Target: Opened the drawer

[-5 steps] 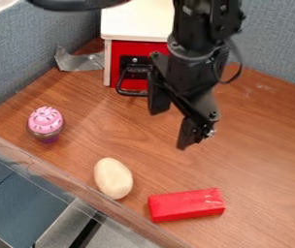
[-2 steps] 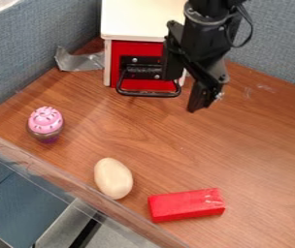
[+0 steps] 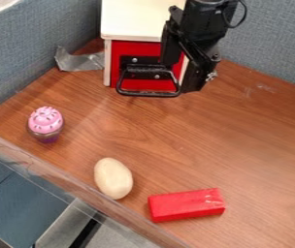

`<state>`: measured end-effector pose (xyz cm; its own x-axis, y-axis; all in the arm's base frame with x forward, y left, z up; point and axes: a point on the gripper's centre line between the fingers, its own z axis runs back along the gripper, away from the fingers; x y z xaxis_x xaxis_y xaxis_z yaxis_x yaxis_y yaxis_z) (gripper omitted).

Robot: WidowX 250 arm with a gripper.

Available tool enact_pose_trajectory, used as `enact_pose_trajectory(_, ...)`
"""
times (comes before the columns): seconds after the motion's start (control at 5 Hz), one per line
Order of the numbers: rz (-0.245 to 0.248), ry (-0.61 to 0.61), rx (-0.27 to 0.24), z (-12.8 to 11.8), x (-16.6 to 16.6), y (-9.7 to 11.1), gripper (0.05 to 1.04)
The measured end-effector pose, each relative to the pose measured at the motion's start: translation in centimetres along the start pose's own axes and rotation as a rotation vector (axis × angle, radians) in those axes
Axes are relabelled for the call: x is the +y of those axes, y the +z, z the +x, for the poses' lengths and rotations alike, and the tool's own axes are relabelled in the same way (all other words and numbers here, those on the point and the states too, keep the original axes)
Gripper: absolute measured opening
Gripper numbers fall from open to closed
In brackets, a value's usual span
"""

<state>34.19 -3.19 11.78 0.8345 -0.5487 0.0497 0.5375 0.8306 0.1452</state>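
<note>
Gripper (image 3: 178, 76), its two fingers spread wide, at the right end of the black handle (image 3: 147, 94). We see the red drawer (image 3: 140, 47) closed beneath the pale box top (image 3: 136, 22). For a sound pull, we would set one finger behind the bar, close firmly, and draw straight outward; a sideways tug could jam the drawer or skew the box.

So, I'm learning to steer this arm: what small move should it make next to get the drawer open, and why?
I'd probably ease the gripper slightly down and toward the picture's left to hook the handle: the drawer looks shut, and the gripper hangs by the handle's right end, fingers apart.
</note>
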Motion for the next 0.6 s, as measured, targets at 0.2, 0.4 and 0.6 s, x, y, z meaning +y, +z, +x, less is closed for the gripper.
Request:
enact_pose_trajectory(0.2, -0.007, 0.012, 0.045, -0.4, 1.8, -0.6, 0.999)
enact_pose_trajectory(0.4, -0.028, 0.022, 0.108, -1.3, 3.2, -1.7, 0.999)
enact_pose_trajectory(0.6, -0.020, 0.016, 0.114, -2.1, 4.4, -2.7, 0.999)
